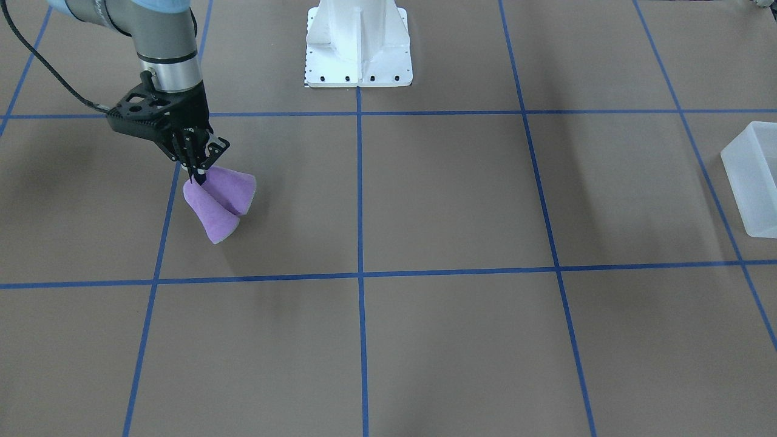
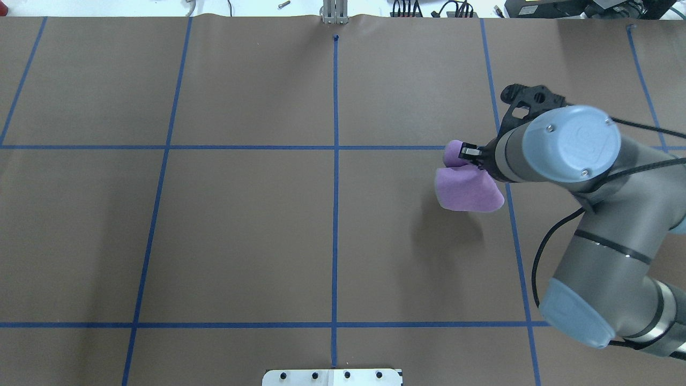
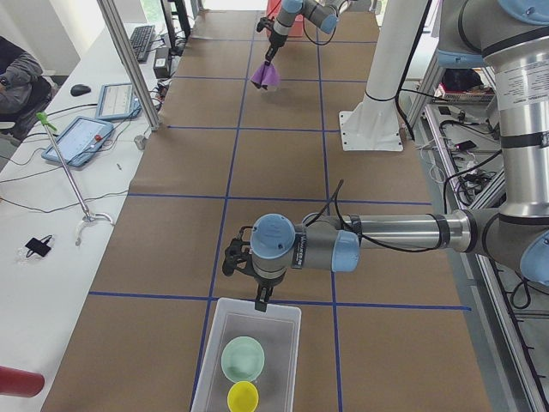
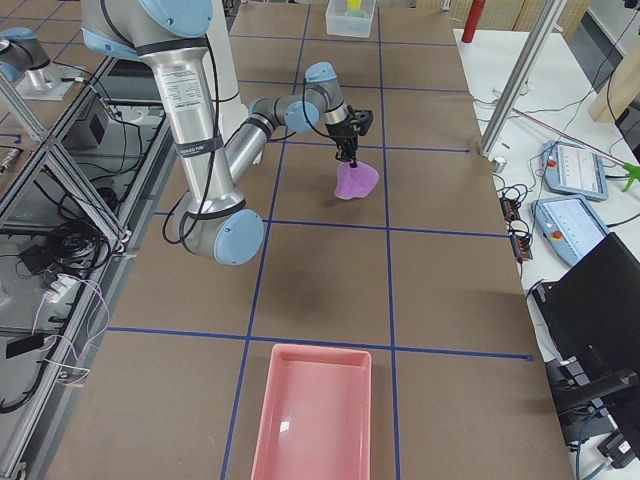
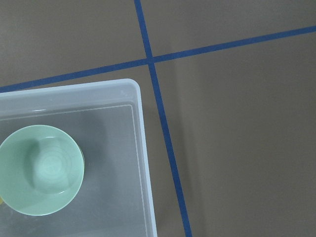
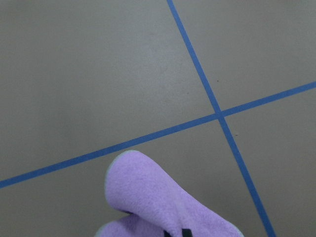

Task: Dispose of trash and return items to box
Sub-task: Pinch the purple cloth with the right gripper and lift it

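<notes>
Right claw (image 1: 197, 169): mine, fingers pressed onto the top of a purple fleece cloth (image 1: 220, 203), which hangs folded from the pinch, seemingly lifted off the brown paper-covered bench (image 1: 455, 200).

Left claw (image 3: 259, 300): poised over the rim of the frosted translucent white plastic box (image 5: 141, 148); spread or closed, I cannot tell.

Box contents: pale mint-green round bowl (image 5: 42, 170) and small bright yellow plastic cup (image 3: 243, 396), side by side.

Pink rectangular plastic tray (image 4: 315, 400): well apart from the cloth.

Status, by my judgement: both items returned. The cloth, apparently the trash, is not yet disposed of; carrying it to the tray remains.
</notes>
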